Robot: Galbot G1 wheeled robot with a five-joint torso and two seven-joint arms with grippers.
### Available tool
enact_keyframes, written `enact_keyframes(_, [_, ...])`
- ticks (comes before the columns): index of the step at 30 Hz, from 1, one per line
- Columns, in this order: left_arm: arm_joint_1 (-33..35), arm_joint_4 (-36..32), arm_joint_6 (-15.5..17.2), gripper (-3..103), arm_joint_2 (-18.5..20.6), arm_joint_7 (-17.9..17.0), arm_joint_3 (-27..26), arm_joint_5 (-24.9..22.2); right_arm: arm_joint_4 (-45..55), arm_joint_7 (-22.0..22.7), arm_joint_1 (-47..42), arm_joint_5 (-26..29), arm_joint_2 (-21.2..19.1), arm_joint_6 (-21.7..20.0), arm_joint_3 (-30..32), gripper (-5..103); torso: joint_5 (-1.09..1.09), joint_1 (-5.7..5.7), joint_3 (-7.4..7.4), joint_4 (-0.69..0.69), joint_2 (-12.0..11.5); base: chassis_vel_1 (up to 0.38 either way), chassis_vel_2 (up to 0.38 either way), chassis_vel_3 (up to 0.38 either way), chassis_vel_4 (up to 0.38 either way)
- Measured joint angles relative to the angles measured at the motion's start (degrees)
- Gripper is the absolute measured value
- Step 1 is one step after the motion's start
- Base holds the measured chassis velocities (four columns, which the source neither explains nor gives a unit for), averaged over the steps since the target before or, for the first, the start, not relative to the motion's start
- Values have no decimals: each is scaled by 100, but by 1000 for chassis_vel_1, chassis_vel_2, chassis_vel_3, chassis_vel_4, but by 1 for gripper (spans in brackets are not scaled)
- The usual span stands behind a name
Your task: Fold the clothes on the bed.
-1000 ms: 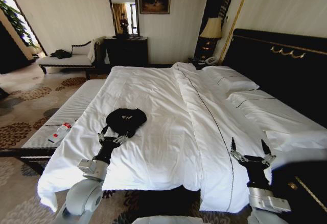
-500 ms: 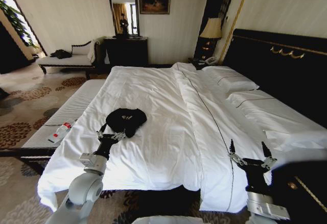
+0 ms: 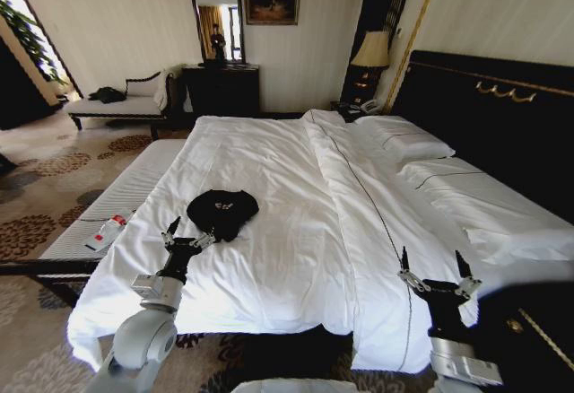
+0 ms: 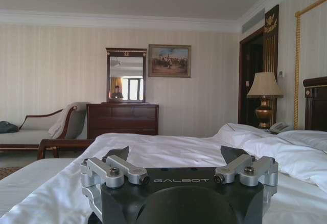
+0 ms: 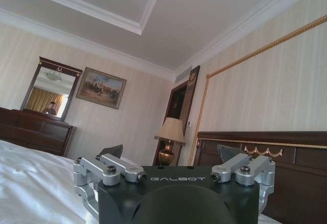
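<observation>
Black T-shirt (image 3: 222, 211) lies bunched near the bed's (image 3: 296, 187) left edge, unfolded. Left gripper (image 3: 185, 234), jaws wide and empty, has backed off from the hem; grasp not made. Right gripper (image 3: 430, 270), jaws spread wide, idles over the near right corner.

Bed (image 3: 296, 231) w/ T-shirt (image 3: 222, 209) (bunched).

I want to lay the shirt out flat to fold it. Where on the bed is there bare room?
Bare duvet lies between the black T-shirt and the raised centre fold, and beyond the shirt toward the far end of the bed. It is crowded by the pillows along the headboard and right beside the left hand.
</observation>
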Motion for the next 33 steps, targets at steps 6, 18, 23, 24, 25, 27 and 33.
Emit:
enact_keyframes(6, [171, -112, 0, 100, -80, 5, 44, 152, -66, 24, 52, 41, -101, 14, -2, 100, 0, 0, 0, 1, 0, 63, 60, -71, -59])
enact_keyframes(18, [368, -192, -49, 100, -114, 17, 33, 303, -151, 89, 143, 65, -151, 14, -82, 100, 0, -1, 0, 0, 0, 73, 72, -67, -59])
enact_keyframes(23, [431, -212, -98, 100, -113, 24, -23, 331, -173, 93, 182, 66, -140, 15, -139, 100, 0, -1, 0, 1, 0, 41, 76, -39, -78])
enact_keyframes(24, [440, -213, -102, 100, -113, 24, -30, 332, -179, 93, 190, 67, -139, 14, -144, 100, 1, -2, 0, 1, 0, 41, 125, -34, -101])
enact_keyframes(25, [443, -213, -103, 100, -113, 25, -31, 332, -183, 95, 193, 67, -139, 14, -145, 100, 1, -2, 0, 1, 0, 41, 125, -40, -143])
enact_keyframes(27, [445, -212, -106, 100, -118, 26, -31, 339, -191, 102, 197, 69, -139, 14, -146, 100, 0, -2, -1, 0, 1, 27, 148, -40, -163])
enact_keyframes(33, [454, -168, -147, 100, -156, 29, 30, 423, -206, 147, 209, 70, -139, 14, -146, 100, -1, -1, 0, 1, 0, 15, 230, -2, -203])
